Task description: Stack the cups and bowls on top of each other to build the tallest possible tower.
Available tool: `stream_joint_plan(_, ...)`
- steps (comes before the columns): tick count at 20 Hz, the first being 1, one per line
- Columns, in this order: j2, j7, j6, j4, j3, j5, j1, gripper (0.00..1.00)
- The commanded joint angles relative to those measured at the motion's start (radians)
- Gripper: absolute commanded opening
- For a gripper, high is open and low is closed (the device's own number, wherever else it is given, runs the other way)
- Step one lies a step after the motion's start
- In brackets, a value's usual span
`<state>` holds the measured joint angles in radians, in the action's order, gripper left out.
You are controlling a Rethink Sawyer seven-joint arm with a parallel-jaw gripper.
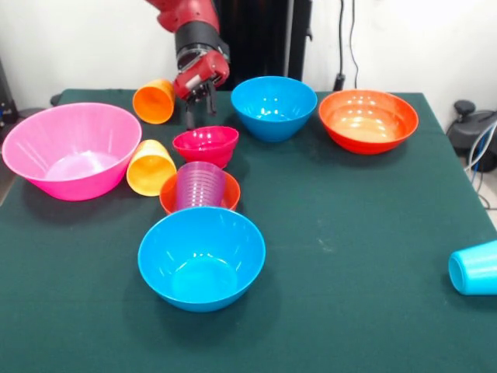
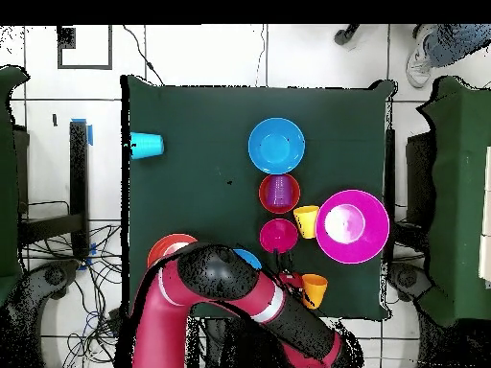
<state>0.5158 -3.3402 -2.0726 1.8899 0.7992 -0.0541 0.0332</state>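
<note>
On the green desk [image 1: 349,233], front view, left to right. Large pink bowl [image 1: 71,149] at the left edge. Yellow-orange cup [image 1: 150,167] lies on its side just beside it; orange cup [image 1: 154,101] lies on its side farther back. Gripper [image 1: 199,105] hangs behind the small magenta bowl [image 1: 206,145], holding nothing; its fingers are apart. Purple cup [image 1: 200,185] lies on its side inside the small orange bowl [image 1: 172,194]. One blue bowl [image 1: 202,258] nearest the camera, another [image 1: 273,106] at the back. Orange-red bowl [image 1: 368,120] beside it. Light blue cup [image 1: 474,268] lies at the right edge.
</note>
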Motion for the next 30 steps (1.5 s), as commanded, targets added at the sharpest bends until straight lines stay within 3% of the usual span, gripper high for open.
stream_joint_plan(1,0.042,-0.002,0.186,-0.130,-0.223,0.023,-0.025,1.00)
stream_joint_plan(7,-0.009,-0.016,0.114,-0.101,-0.225,0.031,-0.020,1.00)
stream_joint_plan(16,-0.058,-0.020,0.120,-0.079,-0.209,0.079,-0.025,1.00)
stream_joint_plan(22,-0.139,-0.019,0.026,0.007,-0.188,0.107,-0.022,1.00)
stream_joint_plan(30,-0.242,-0.026,0.058,0.020,-0.191,0.106,0.004,1.00)
